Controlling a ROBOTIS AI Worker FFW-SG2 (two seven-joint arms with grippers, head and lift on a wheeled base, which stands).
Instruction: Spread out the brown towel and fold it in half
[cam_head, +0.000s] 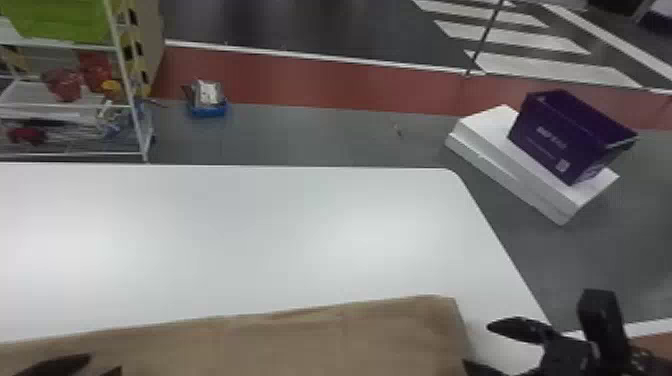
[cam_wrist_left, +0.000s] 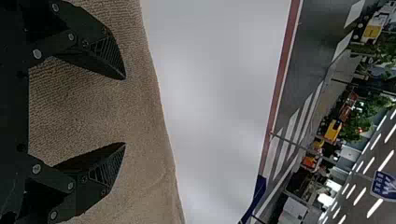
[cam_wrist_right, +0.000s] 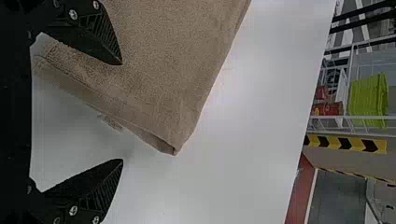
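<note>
The brown towel (cam_head: 320, 340) lies spread along the front of the white table, its far right corner near the table's right edge. My left gripper (cam_head: 95, 367) is at the bottom left over the towel; in the left wrist view the left gripper (cam_wrist_left: 125, 111) stands open above the towel (cam_wrist_left: 140, 121), nothing between its fingers. At the lower right, my right gripper (cam_head: 477, 345) is beside the towel's right edge. In the right wrist view the right gripper (cam_wrist_right: 122, 112) is open, one finger over the towel (cam_wrist_right: 173, 70), the other over bare table; a towel corner lies beyond the fingertips.
The white table (cam_head: 250, 225) extends beyond the towel. Past it on the floor are a purple box (cam_head: 565, 137) on white boxes (cam_head: 500, 155) at the right, a rack (cam_head: 75, 105) at the left and a small blue tray (cam_head: 209, 109).
</note>
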